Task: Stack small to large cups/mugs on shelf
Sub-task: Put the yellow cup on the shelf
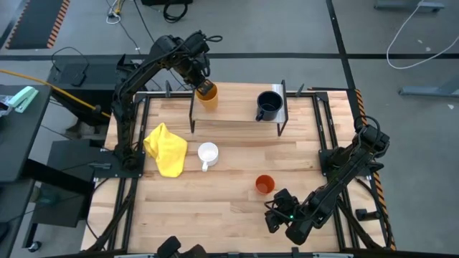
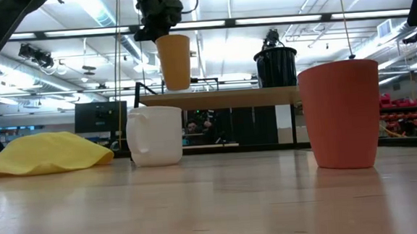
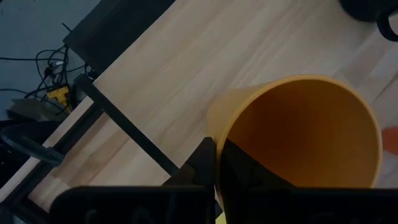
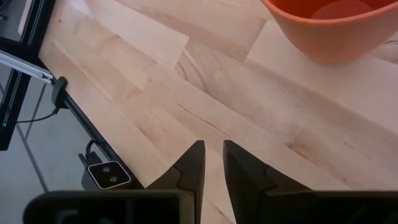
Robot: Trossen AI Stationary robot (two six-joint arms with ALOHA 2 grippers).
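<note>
Yellow-orange cup (image 2: pixel 174 61) hangs from left gripper (image 1: pixel 203 84) above shelf (image 2: pixel 222 99).

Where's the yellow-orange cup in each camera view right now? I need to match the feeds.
High: yellow-orange cup at the shelf's left end, in the left claw.
Low: upper centre-left, hanging above the shelf.
Left wrist: fills lower right.
Right wrist: not in it.
Shared landmark: the shelf.
</note>
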